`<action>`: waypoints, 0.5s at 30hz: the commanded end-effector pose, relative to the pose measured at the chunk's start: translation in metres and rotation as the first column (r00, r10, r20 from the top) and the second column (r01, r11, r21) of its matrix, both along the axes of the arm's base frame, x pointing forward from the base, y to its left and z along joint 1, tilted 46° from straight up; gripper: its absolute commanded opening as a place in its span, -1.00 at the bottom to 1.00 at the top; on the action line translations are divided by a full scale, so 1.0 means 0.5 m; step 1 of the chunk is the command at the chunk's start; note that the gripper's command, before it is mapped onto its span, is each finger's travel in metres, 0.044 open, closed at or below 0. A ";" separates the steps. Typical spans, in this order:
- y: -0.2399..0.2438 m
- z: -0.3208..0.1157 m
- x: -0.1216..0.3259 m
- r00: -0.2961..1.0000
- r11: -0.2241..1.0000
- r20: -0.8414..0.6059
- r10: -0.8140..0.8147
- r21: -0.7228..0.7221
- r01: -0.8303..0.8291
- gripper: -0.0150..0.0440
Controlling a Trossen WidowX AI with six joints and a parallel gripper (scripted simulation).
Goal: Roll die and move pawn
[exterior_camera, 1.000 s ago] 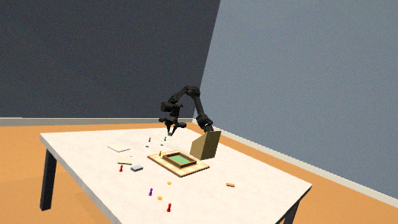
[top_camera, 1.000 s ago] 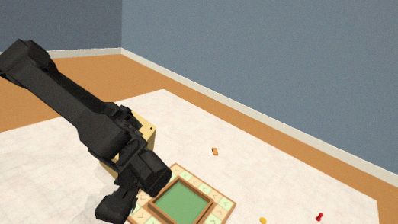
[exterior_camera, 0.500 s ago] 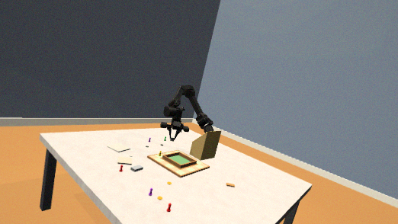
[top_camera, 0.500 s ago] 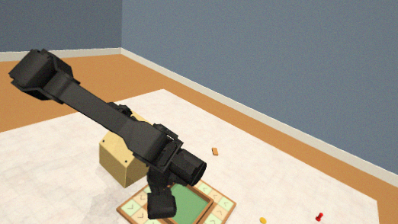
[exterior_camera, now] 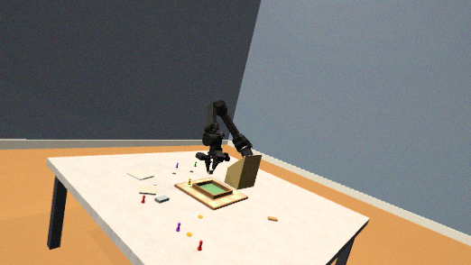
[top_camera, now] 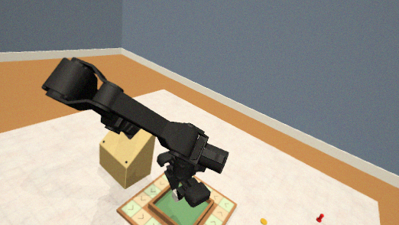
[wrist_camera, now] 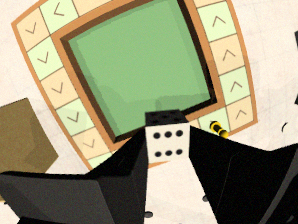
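Note:
My gripper (top_camera: 176, 194) (exterior_camera: 210, 171) (wrist_camera: 164, 133) is shut on the white die (wrist_camera: 168, 144). In the wrist view six pips show on the die's side facing the camera; its dark upper face is hard to read. The gripper holds the die above the board (top_camera: 131, 207) (exterior_camera: 214, 204) (wrist_camera: 57, 89), near an edge of the green-floored dice tray (top_camera: 180, 210) (exterior_camera: 211, 188) (wrist_camera: 140, 60). The tray's visible floor is empty. The yellow pawn (exterior_camera: 189, 182) (wrist_camera: 218, 129) stands on a pale green square beside a corner square; it is outside the top view.
A tan slanted block (top_camera: 126, 166) (exterior_camera: 245, 173) (wrist_camera: 25, 145) stands close to the board. Red pawns (top_camera: 320, 218) (exterior_camera: 200, 245), a purple pawn (exterior_camera: 179, 227), a grey box (exterior_camera: 161, 198), a card (exterior_camera: 140, 174) and an orange piece (exterior_camera: 272, 219) lie around the table.

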State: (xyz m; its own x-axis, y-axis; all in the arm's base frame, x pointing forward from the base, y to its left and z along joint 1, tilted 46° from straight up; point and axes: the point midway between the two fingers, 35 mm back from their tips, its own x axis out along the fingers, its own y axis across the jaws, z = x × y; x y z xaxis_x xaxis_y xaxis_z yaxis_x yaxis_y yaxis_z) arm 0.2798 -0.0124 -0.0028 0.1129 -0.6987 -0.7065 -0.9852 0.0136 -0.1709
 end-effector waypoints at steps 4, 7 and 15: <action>0.035 -0.060 -0.007 0.981 0.990 -0.140 0.136 -0.018 -0.139 -0.49; 0.046 -0.079 -0.011 0.966 0.982 -0.186 0.179 -0.022 -0.186 -0.49; 0.040 -0.089 -0.018 0.959 0.984 -0.227 0.173 0.085 -0.157 -0.49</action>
